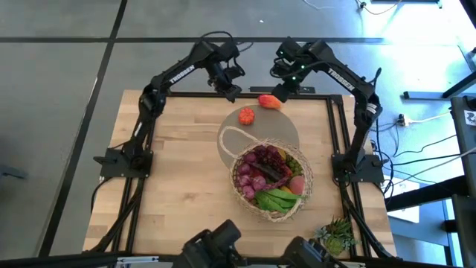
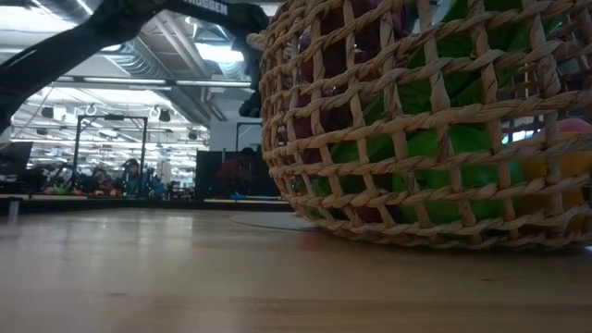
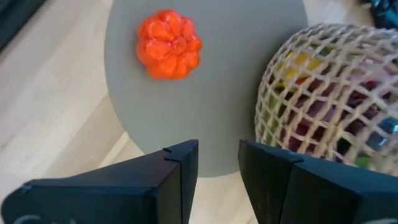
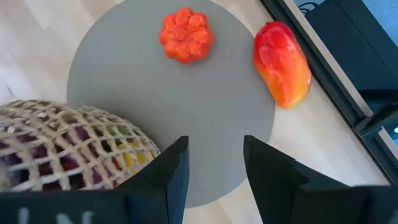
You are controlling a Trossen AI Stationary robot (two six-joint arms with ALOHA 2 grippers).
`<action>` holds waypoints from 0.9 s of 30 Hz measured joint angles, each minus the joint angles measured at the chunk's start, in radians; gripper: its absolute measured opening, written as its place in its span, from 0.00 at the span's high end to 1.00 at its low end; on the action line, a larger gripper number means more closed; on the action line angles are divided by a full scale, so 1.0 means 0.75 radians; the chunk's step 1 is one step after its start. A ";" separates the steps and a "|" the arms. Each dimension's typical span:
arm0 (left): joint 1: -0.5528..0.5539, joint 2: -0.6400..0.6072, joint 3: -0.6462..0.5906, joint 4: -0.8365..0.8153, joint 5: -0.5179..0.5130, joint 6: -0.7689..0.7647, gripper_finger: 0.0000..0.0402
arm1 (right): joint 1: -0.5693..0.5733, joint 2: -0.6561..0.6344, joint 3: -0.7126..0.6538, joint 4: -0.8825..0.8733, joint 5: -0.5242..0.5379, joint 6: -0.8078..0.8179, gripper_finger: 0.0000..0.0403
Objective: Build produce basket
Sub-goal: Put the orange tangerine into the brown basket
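Wicker weave is filling the right of the low view, where the basket (image 2: 425, 120) is sitting on the wooden worktop (image 2: 185, 277) with green, purple and yellow produce (image 2: 435, 153) showing through its gaps. One dark arm is crossing the top of that picture, and a workshop room is lying beyond.

From the high view, the basket (image 1: 271, 181) is resting right of the worktop's centre, partly on a grey round mat (image 1: 279, 134), its thin loop handle (image 1: 227, 138) lying toward the left. It is holding purple grapes, green peppers and other pieces. An orange ridged tomato (image 1: 246, 115) is lying on the mat's far left part, and a red-orange pepper (image 1: 270, 101) is lying at the mat's far edge. Both are outside the basket. The left gripper (image 1: 232, 94) is hanging over the worktop's far edge, left of the pepper. The right gripper (image 1: 280, 95) is hovering just beside the pepper. A spiky green plant (image 1: 338, 234) is standing at the near right corner.

In the left wrist view, the left jaws are standing slightly apart with nothing between them, above the mat, the tomato (image 3: 168, 44) ahead.

In the right wrist view, the right jaws are standing apart and empty, the tomato (image 4: 186, 34) and pepper (image 4: 283, 63) beyond.
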 joint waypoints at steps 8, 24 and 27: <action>-0.017 0.050 0.000 0.006 -0.012 0.052 0.75 | 0.000 0.065 0.000 0.049 0.002 -0.006 0.64; -0.044 0.050 0.000 0.001 -0.221 0.060 0.75 | 0.000 0.087 0.001 0.251 0.001 -0.002 0.64; -0.053 0.050 0.000 -0.001 -0.217 0.059 0.75 | 0.000 0.087 0.001 0.276 0.001 -0.002 0.64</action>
